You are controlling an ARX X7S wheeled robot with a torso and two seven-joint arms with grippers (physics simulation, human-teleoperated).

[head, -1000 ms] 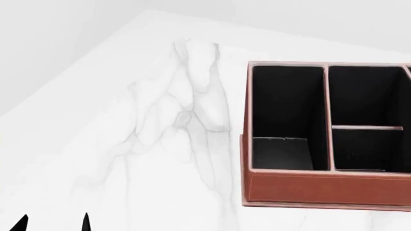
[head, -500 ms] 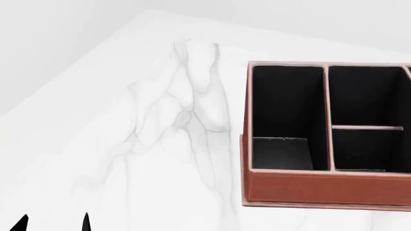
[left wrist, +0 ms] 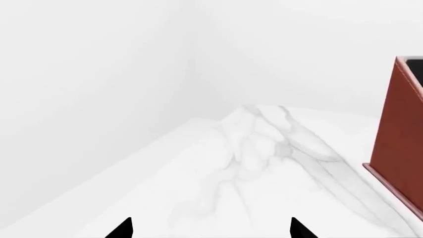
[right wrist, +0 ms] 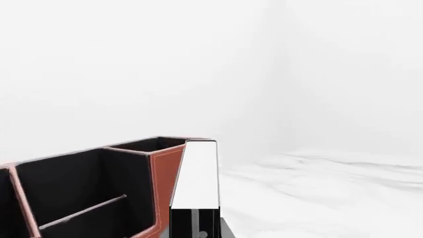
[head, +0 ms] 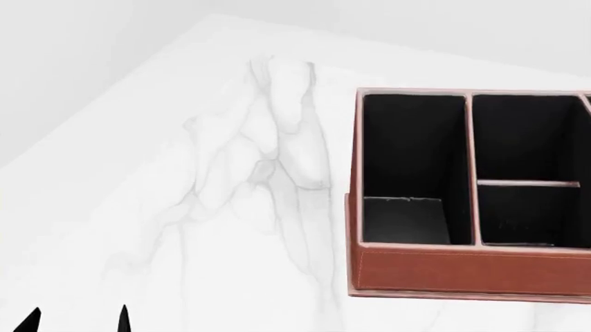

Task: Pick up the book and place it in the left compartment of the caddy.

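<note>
The caddy (head: 466, 270) runs off the head view's right edge, hiding its right side. Only two black fingertips (head: 122, 319) of the left gripper (head: 76, 321) show at the bottom edge. In the right wrist view the book's lower end is in view, held by the black fingertips at the bottom edge.

A white marble tabletop (head: 231, 207) with grey veining carries the caddy (head: 461, 270), a reddish-brown box with black-lined compartments, which sits flat toward its right side.
</note>
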